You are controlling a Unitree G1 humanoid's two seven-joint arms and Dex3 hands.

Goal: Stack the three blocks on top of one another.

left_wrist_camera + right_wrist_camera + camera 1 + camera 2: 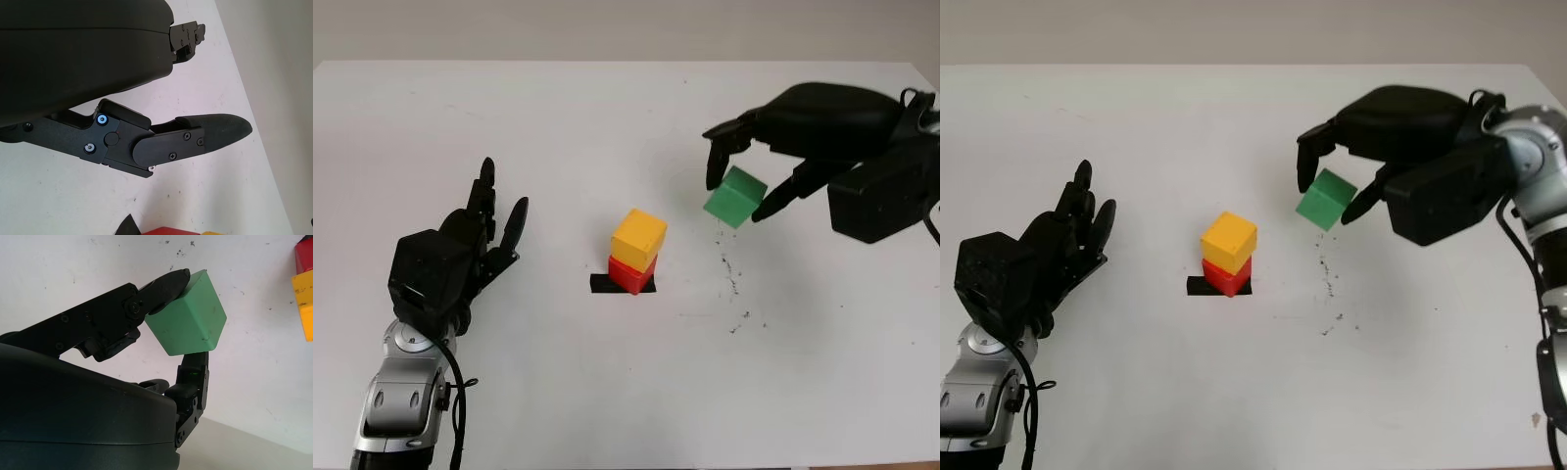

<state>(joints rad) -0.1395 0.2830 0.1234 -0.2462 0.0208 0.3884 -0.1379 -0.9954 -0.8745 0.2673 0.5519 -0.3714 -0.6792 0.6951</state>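
bright even light, soft faint shadows on white table [607, 392], sharp focus

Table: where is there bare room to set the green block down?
Bare table lies behind the yellow block on the red block, and in front toward the near edge. It is mostly bare too between that stack and the right hand gripping the green block; left hand open left.
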